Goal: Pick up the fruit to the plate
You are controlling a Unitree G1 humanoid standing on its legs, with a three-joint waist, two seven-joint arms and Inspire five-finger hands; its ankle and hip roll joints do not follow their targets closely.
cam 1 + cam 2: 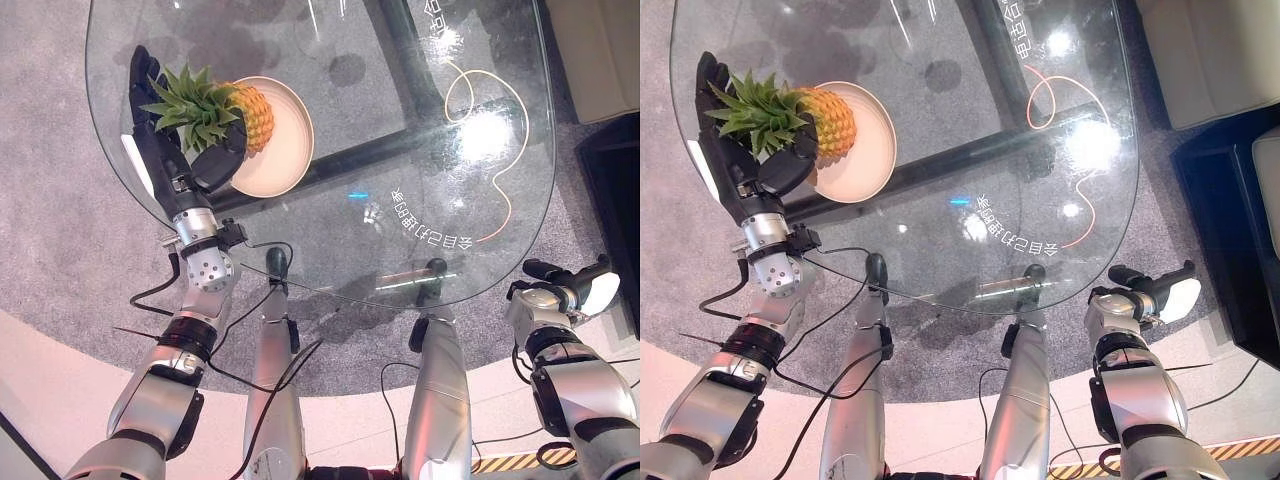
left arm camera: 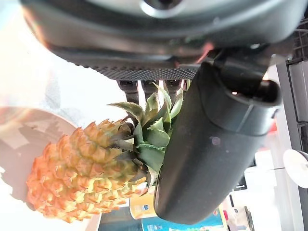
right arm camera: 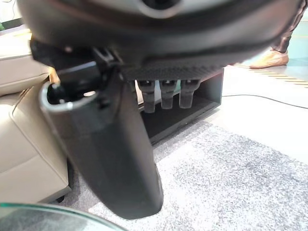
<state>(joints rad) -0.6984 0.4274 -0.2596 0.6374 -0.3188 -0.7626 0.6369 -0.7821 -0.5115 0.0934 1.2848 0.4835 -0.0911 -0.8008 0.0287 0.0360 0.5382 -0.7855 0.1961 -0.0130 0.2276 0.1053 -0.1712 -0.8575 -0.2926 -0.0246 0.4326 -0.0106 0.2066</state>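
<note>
We see a large round glass bench (image 1: pixel 330 180) spread over grey carpet (image 1: pixel 60 220), with white lettering and a thin orange line printed on its top. A beige sofa (image 3: pixel 19 144) stands off past the bench's right side, next to a dark low cabinet (image 3: pixel 192 108).

On the bench's left part sits a shallow round cream plate (image 1: pixel 285 150). It holds one thing: a pineapple (image 1: pixel 250 115), standing upright with its orange body over the plate's left half and its green leafy crown (image 1: pixel 190 110) pointing up. In the left wrist view the fruit's body rests against the plate's surface.

Our left hand (image 1: pixel 160 140) lies along the bench's left edge at the crown. Its fingers (image 1: pixel 140 75) stretch out straight behind the leaves, and its thumb (image 1: pixel 222 160) curves in on the near side of the crown, so the leaves sit between thumb and fingers. We cannot tell whether the thumb presses the leaves or merely stands beside them.

Our right hand (image 1: pixel 565 280) hangs off the bench at its near right, above the carpet, with its fingers relaxed and holding nothing.
</note>
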